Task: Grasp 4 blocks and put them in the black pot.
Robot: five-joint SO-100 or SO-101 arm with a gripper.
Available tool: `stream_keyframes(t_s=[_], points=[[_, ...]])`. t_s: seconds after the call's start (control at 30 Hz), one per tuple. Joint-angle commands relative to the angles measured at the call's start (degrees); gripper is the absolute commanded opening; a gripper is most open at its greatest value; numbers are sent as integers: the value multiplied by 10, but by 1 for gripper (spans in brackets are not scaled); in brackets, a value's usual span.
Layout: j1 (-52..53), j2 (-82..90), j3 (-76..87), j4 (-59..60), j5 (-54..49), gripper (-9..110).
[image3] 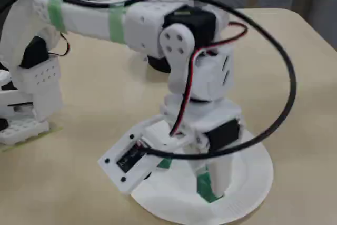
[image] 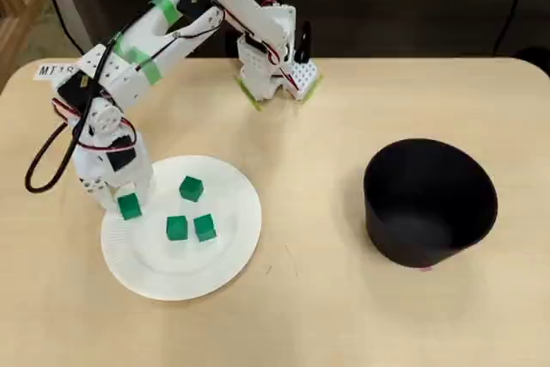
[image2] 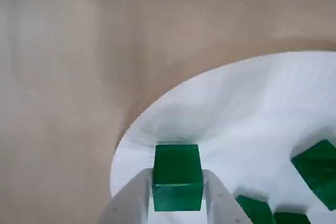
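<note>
Tan tabletop; gripper (image2: 178, 205) clenched on a green block (image2: 178, 177) at white plate (image2: 247, 108) rim in wrist view, while overhead view shows black pot (image: 430, 202) far off.

White printed arm (image: 163, 36) with black servos, green tape bands (image3: 117, 23), red and black cables (image3: 274, 61), and a white claw (image2: 177, 203).
</note>
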Motion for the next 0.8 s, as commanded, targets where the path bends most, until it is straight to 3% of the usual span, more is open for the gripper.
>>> stream_keyframes(t_s=[0.0,0.13,0.3,0.57,0.77], points=[[-40,11,-121,20,-85,-2],[-150,33,-218,44,-214,-2],[-327,103,-219,46,-292,-2],[-572,142,-219,81,-273,-2],[-686,213,-104,83,-250,-2]])
